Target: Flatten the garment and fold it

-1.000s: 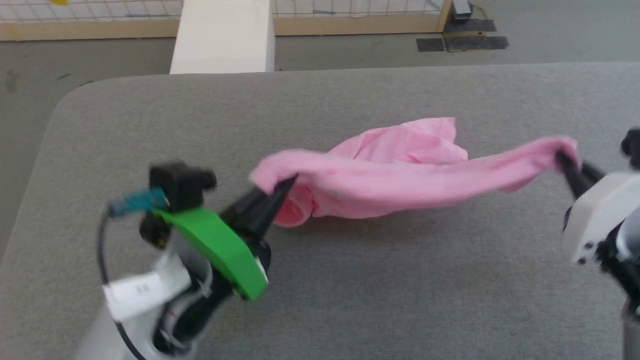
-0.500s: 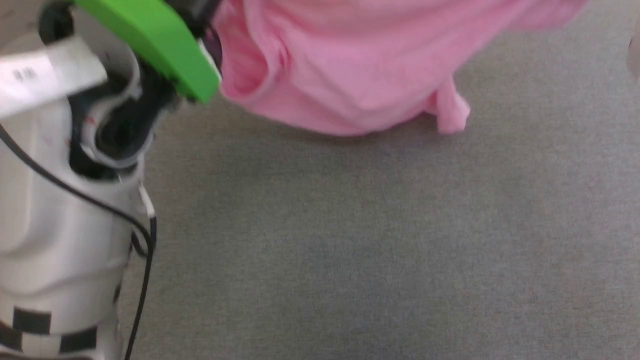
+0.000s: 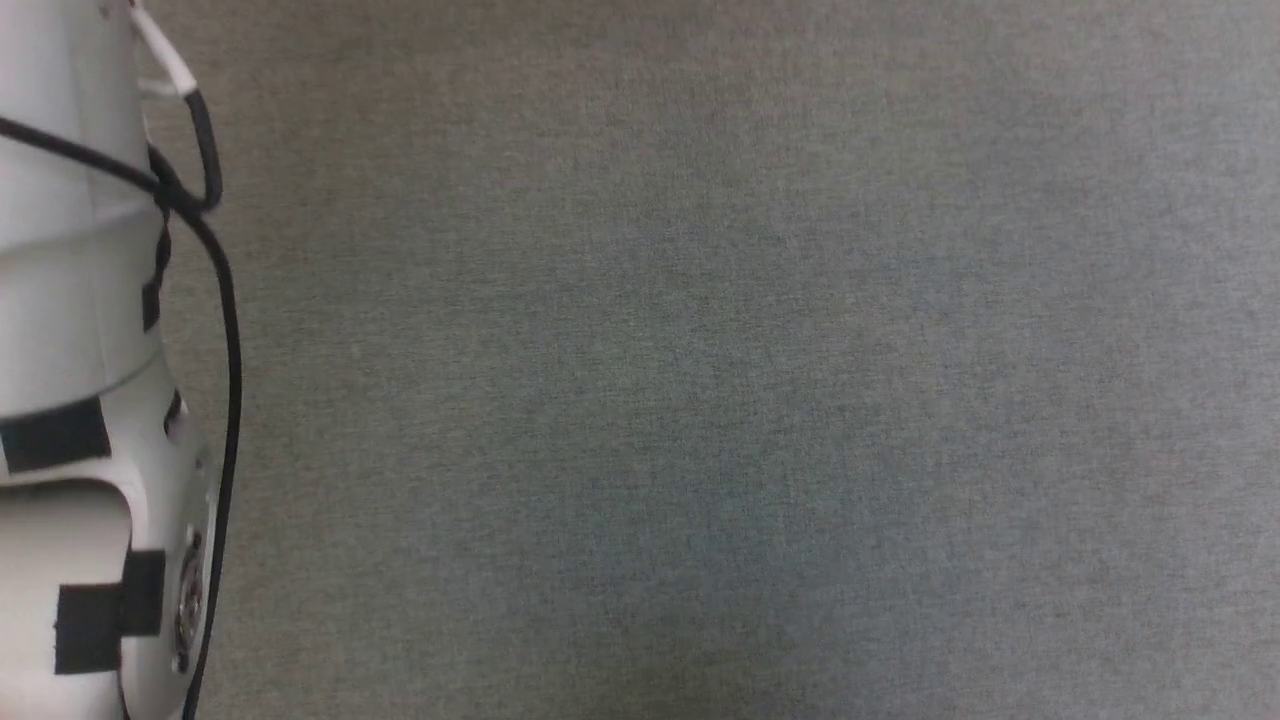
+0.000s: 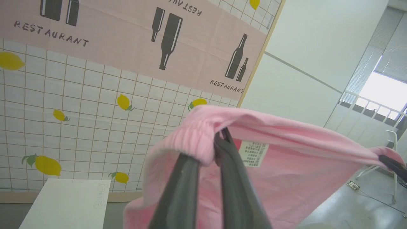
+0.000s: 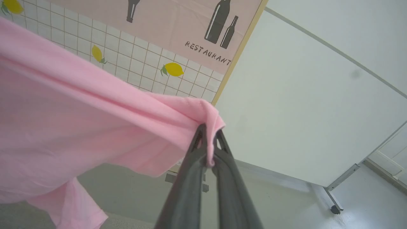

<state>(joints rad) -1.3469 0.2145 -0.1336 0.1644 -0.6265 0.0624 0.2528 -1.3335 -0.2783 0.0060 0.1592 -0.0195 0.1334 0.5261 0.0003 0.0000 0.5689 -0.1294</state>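
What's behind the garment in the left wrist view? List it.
A tiled lemon-print wall with a pink RESTAURANT banner, a white block and a plain white wall. The garment hides the wall's lower middle.

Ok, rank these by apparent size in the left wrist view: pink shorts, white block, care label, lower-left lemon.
1. pink shorts
2. white block
3. care label and lower-left lemon: about alike, and the label is nearer the camera, so unranked.

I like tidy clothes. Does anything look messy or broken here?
Nothing looks torn. The garment hangs in the air, sagging and creased, pinched at its waistband by the left gripper and at an edge by the right gripper, one leg dangling lower.
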